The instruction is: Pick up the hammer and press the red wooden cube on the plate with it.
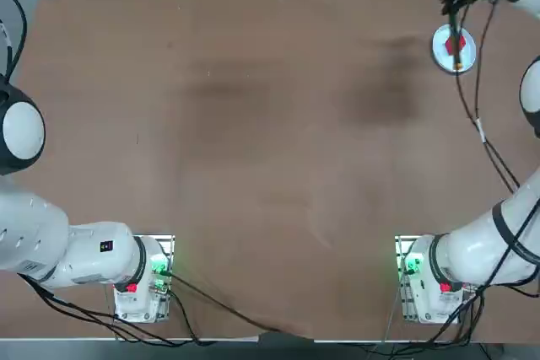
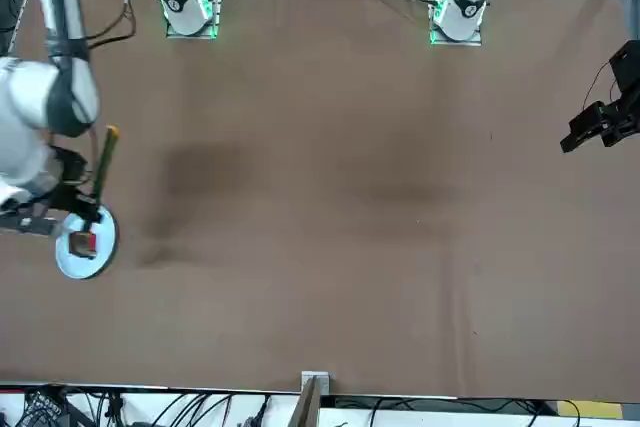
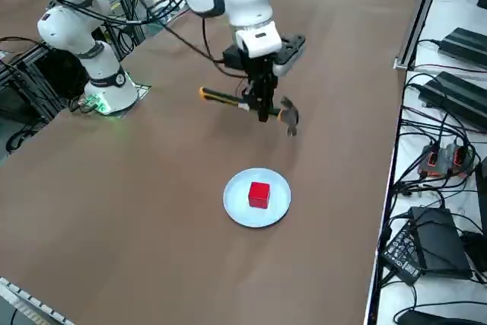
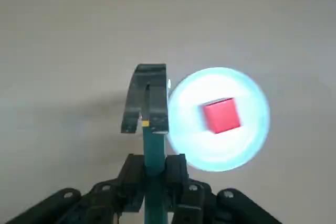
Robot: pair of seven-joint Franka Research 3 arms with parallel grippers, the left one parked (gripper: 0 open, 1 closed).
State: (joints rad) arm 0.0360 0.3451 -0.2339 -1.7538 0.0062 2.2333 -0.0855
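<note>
While the right pincer (image 3: pixel 263 114) hangs above the brown surface (image 3: pixel 152 188), clenched on the hammer (image 3: pixel 245 106) near its head, the handle lies level in the air. Beyond its head, the red wooden cube (image 4: pixel 221 115) sits centred on the plate (image 4: pixel 247 135), untouched.

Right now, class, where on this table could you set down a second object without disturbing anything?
Almost everywhere: the table is bare from the arm bases to the far edge. Only the far right corner is crowded, with the plate, red cube, and the hand holding the hammer above.
</note>
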